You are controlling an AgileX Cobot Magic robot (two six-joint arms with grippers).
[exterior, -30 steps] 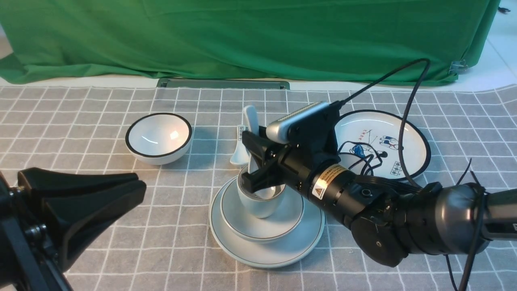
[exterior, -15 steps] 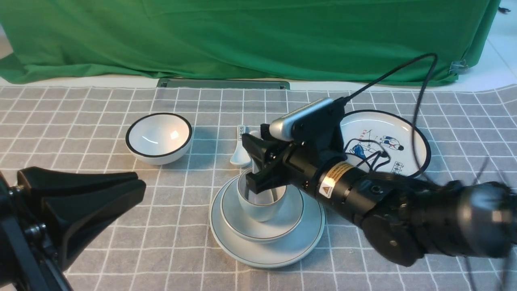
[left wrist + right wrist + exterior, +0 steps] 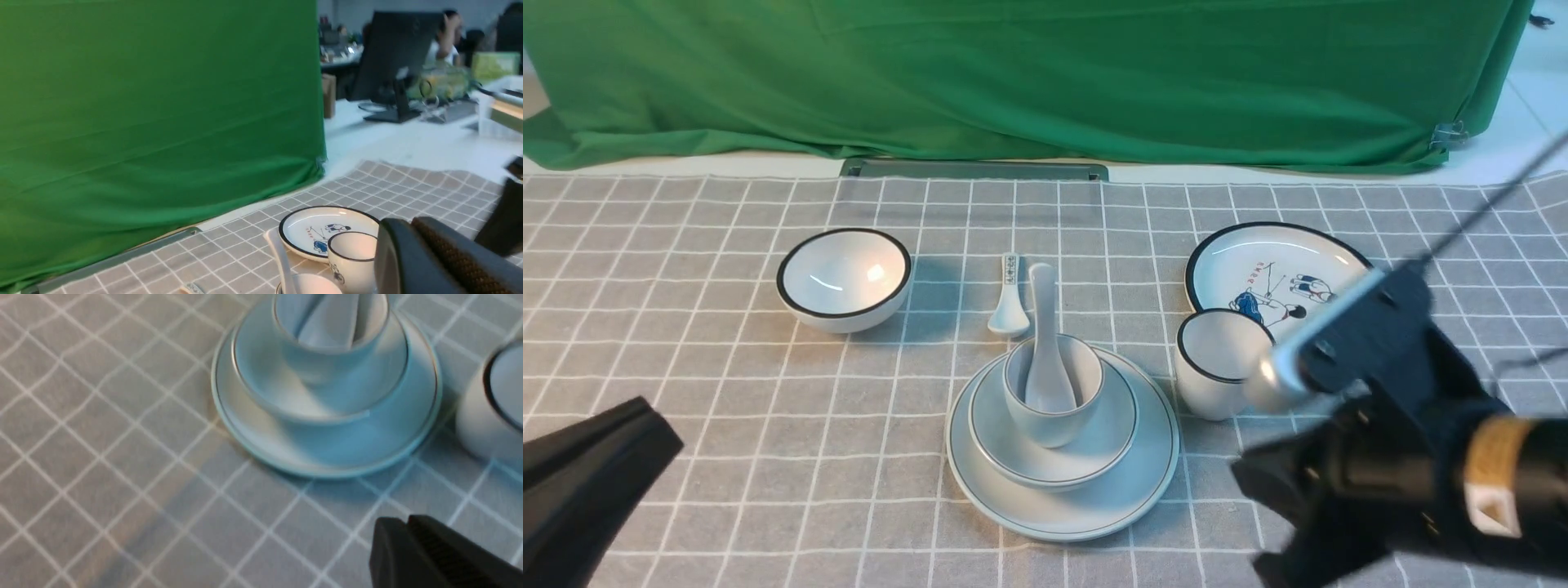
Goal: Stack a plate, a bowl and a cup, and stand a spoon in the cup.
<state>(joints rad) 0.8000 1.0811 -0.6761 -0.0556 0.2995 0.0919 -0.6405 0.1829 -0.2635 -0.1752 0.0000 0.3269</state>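
Stacked at lower centre of the front view: plate (image 3: 1094, 506) under bowl (image 3: 1104, 433) under cup (image 3: 1054, 425), with spoon (image 3: 1043, 327) standing scoop-down in the cup, handle leaning up past the far rim. Around the stack on the checked cloth (image 3: 768, 457): black-rimmed cup (image 3: 1217, 363) just right of the plate, cartoon plate (image 3: 1258, 261) above it, black-rimmed bowl (image 3: 843, 278) at upper left, patterned spoon (image 3: 1009, 302) just above the stack. Left gripper (image 3: 645, 433) at lower left, fingers pressed together and empty; right gripper (image 3: 404, 524) blurred at lower right, clear of the stack, fingers together in its wrist view, nothing between them.
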